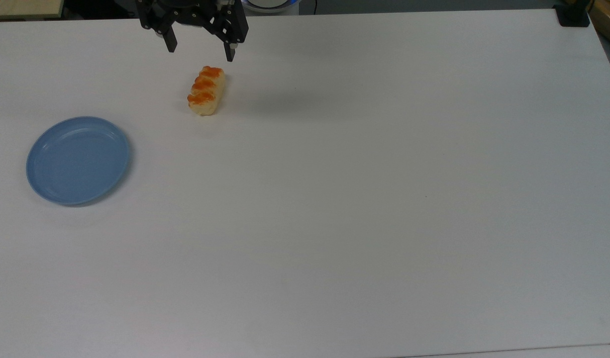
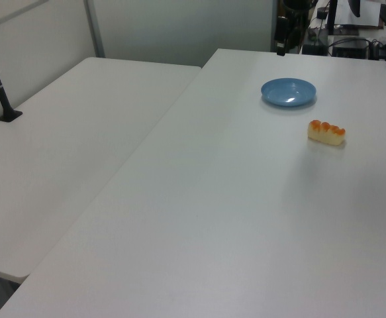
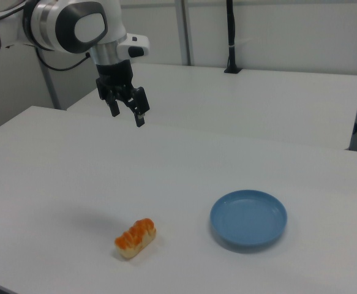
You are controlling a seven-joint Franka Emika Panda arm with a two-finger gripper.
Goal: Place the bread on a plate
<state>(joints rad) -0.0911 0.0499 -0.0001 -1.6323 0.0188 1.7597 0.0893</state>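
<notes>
The bread (image 1: 206, 90) (image 2: 326, 132) (image 3: 135, 237), a small cream loaf with four orange-brown bumps, lies on the white table. The light-blue plate (image 1: 78, 160) (image 2: 289, 91) (image 3: 248, 218) rests apart from it, toward the top view's left, with nothing on it. My gripper (image 1: 201, 53) (image 3: 127, 116) hangs open high above the table, just beyond the bread's far end in the top view, holding nothing.
The white table (image 1: 364, 209) stretches wide to the top view's right. A second white table (image 2: 67, 139) stands alongside. A black post (image 3: 230, 37) and a black clamp (image 1: 572, 15) sit at the far edges.
</notes>
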